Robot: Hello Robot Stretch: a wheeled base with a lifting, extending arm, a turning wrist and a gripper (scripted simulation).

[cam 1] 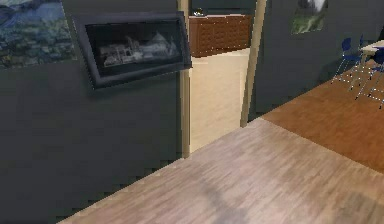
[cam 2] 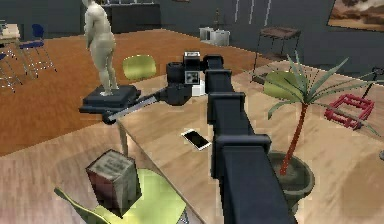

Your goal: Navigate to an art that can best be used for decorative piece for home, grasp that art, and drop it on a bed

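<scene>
A beige statue of a standing figure on a dark square base hangs at the far end of my gripper. It is left of the wooden table's edge, with brown floor behind it, so the gripper holds the statue. The dark arm rises over the table from the bottom edge. In the forward view a framed picture and a landscape painting hang on a dark wall.
On the table lie a phone, a potted palm and a red object. A box sits on a yellow-green chair. Blue chairs stand far left. Ahead, a doorway opens toward a wooden dresser.
</scene>
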